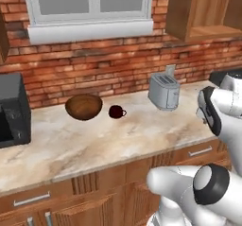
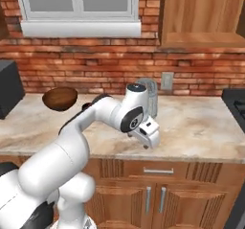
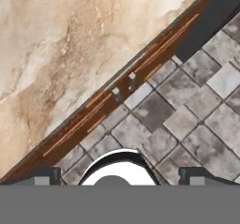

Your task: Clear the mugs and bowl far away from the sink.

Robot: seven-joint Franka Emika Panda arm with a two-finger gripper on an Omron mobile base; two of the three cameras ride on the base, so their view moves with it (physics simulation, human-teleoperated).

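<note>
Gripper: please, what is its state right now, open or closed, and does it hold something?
Gripper: open, holding nothing; it hangs over the counter's front edge, above the tiled floor.

- The bowl is dark brown with a wood-like grain.
- The mug beside it is dark red.
- The counter is cream marble veined with tan.
- The wall is red-orange brick with pale mortar.
- The toaster is silver-grey.
- The window frame is white.
- The cabinets are warm reddish wood with silver handles.
- The floor is mottled grey tile in lighter and darker squares.
- The arm is white with dark joints.
</note>
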